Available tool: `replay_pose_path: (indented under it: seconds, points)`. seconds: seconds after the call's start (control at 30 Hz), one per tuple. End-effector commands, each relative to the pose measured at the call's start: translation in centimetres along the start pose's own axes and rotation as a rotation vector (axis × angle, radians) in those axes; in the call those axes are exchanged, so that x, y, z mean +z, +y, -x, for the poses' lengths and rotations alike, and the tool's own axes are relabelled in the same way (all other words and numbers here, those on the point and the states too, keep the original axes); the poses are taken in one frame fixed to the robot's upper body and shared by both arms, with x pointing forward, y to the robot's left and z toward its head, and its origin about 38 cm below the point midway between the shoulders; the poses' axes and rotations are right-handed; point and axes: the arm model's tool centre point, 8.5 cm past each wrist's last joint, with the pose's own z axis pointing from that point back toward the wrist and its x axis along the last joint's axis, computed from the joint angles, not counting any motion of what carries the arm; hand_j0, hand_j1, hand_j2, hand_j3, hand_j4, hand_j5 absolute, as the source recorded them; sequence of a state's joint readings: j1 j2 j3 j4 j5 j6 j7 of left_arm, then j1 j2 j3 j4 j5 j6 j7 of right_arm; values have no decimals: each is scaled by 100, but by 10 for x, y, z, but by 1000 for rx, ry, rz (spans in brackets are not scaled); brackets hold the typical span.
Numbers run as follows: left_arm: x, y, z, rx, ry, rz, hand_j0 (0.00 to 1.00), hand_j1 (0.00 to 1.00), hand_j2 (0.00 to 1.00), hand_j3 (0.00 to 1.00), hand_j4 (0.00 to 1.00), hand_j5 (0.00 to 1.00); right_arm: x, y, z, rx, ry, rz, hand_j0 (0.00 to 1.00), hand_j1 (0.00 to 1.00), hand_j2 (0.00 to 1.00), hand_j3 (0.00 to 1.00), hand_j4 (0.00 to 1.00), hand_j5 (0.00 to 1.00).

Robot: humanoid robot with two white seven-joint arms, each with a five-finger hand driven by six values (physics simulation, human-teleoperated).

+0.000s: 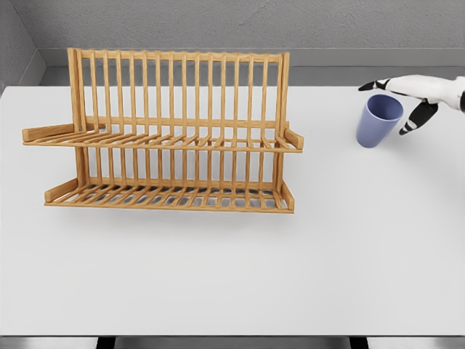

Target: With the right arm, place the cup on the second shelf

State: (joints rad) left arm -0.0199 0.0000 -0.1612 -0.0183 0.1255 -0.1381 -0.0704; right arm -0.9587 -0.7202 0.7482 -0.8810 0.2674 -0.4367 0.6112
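right hand (407,98), fingers spread and holding nothing, flanks the upright cup (378,121) on the counter (218,276) for a side grasp; rack (167,138) stands well apart.

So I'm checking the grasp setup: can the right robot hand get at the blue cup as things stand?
Probably yes. The right robot hand is open right beside the cup, fingers spread around its rim, with nothing between them.

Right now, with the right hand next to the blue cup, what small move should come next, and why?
Probably close the right hand around the blue cup: the fingers are spread beside its rim and not yet gripping, and the cup stands on the table, off the rack.
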Motion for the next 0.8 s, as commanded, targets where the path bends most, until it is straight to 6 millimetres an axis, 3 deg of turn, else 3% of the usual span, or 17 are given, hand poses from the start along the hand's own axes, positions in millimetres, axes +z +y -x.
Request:
replay_pose_path:
  seconds: [0.0, 0.4, 0.6, 0.77]
  points:
    - [0, 0, 0, 0, 0, 0, 100, 100, 100, 100, 100, 100, -3, 3, 2, -14, 4, -3, 100, 100, 100, 100, 100, 100]
    - [0, 0, 0, 0, 0, 0, 100, 100, 100, 100, 100, 100, -11, 4, -5, 7, 0, -20, 100, 100, 100, 100, 100, 100]
    - [0, 0, 0, 0, 0, 0, 100, 100, 100, 100, 100, 100, -11, 5, -5, 22, 6, -27, 69, 69, 69, 69, 69, 69]
    - [0, 0, 0, 0, 0, 0, 100, 100, 100, 100, 100, 100, -11, 3, -6, 28, 2, -23, 65, 65, 65, 65, 65, 65]
